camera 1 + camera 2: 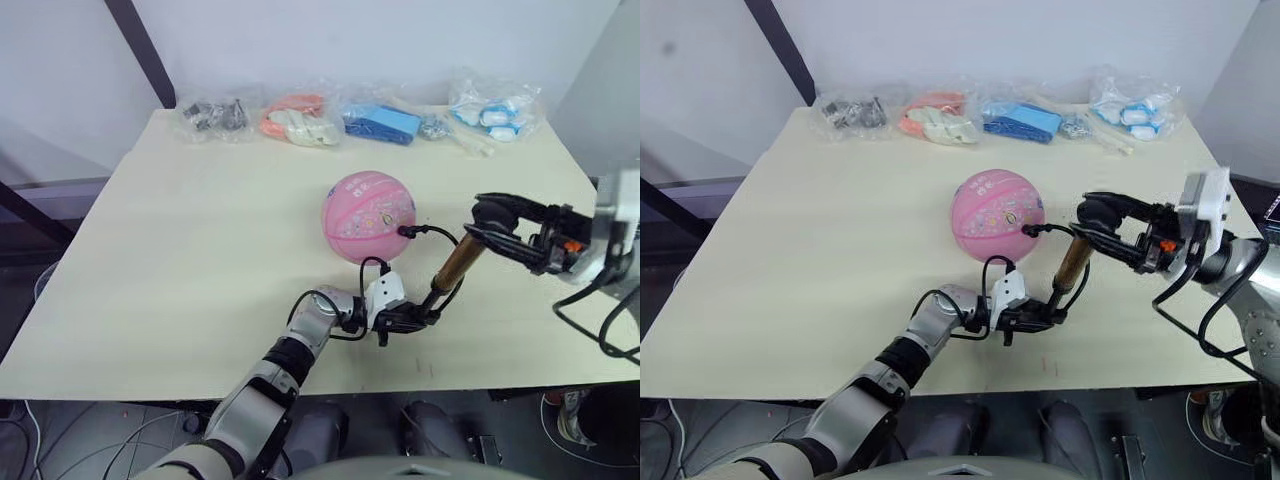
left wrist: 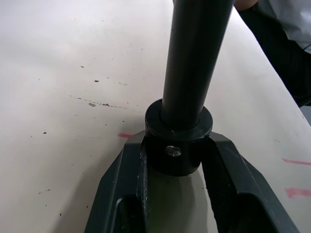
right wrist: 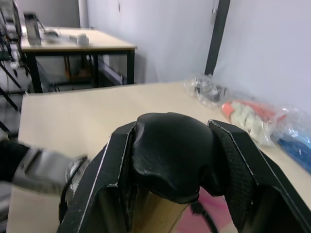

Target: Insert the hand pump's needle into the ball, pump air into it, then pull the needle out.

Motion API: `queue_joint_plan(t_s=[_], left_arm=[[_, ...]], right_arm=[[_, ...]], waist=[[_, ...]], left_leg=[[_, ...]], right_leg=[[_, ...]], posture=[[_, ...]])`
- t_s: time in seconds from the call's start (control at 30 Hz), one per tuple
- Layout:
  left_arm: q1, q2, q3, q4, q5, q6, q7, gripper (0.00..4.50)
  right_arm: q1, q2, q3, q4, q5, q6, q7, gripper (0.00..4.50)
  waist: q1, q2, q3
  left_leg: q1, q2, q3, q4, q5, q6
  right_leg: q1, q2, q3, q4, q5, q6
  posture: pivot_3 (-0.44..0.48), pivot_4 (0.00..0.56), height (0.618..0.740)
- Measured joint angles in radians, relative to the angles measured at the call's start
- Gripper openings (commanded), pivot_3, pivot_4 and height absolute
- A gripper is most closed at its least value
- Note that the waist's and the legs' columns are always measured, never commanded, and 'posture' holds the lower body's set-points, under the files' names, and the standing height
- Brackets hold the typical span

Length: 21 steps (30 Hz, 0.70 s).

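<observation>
Hand pump [image 1: 459, 259]: I am holding it tilted just right of the ball [image 1: 367, 215], mid-table [image 1: 180, 260]. Left gripper [image 1: 408, 317] fingers are clamping its near black end; right gripper [image 1: 482, 226] fingers are clamping its far black handle [image 3: 167, 153]. Hose [image 1: 432, 230] is reaching the ball's right side.

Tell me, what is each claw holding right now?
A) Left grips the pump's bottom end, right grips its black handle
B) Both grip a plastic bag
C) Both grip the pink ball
A: the left claw clamps the hand pump at its bottom cap, while the right claw closes on the black handle.
</observation>
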Motion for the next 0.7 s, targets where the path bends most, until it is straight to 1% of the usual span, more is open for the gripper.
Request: queue_joint_plan(t_s=[0.1, 0.3, 0.33, 0.57, 0.67, 0.7], left_arm=[[0.000, -0.002, 0.000, 0.000, 0.011, -0.001, 0.006, 1.08], [0.004, -0.001, -0.001, -0.007, 0.015, -0.001, 0.001, 1.08], [0.004, -0.001, -0.001, -0.010, 0.015, 0.000, 0.000, 1.08], [0.004, -0.004, -0.001, -0.011, 0.016, 0.001, -0.011, 1.08], [0.003, -0.008, -0.001, -0.010, 0.019, 0.001, -0.015, 1.08], [0.003, -0.010, -0.002, -0.010, 0.019, 0.001, -0.017, 1.08]], right_arm=[[0.031, 0.031, 0.067, 0.006, -0.081, -0.057, -0.003, 1.91], [0.091, 0.065, 0.136, 0.020, -0.181, -0.135, -0.010, 1.91], [0.102, 0.074, 0.148, 0.034, -0.202, -0.151, -0.011, 1.91], [0.120, 0.078, 0.193, 0.069, -0.268, -0.188, -0.010, 1.91], [0.115, 0.072, 0.172, 0.069, -0.253, -0.184, -0.003, 1.91], [0.111, 0.054, 0.157, 0.069, -0.231, -0.170, 0.009, 1.91]], waist=[[-0.001, 0.000, -0.001], [0.000, 0.001, -0.005], [0.000, 0.001, -0.005], [0.001, 0.001, -0.005], [0.002, 0.001, -0.004], [0.002, 0.001, -0.004]], left_leg=[[0.001, 0.000, 0.000, 0.000, 0.000, 0.000], [0.000, 0.000, -0.001, 0.000, 0.000, -0.001], [0.000, 0.000, -0.001, 0.000, 0.002, -0.003], [-0.001, 0.000, -0.001, 0.000, 0.002, -0.003], [-0.002, 0.000, -0.001, 0.000, 0.002, -0.004], [-0.002, -0.001, -0.001, 0.000, 0.002, -0.004]], right_leg=[[0.000, 0.001, 0.000, 0.000, -0.001, 0.001], [0.000, 0.002, 0.000, 0.000, 0.000, 0.000], [0.000, 0.001, 0.000, 0.000, 0.000, 0.000], [0.000, 0.001, 0.000, 0.000, 0.000, 0.000], [0.000, 0.001, 0.000, -0.001, 0.000, 0.000], [0.000, 0.001, 0.000, -0.001, 0.000, 0.000]], posture=[[0.000, 0.150, 0.740], [0.000, 0.150, 0.740], [0.000, 0.150, 0.740], [0.000, 0.150, 0.740], [0.000, 0.150, 0.740], [0.000, 0.150, 0.740]])
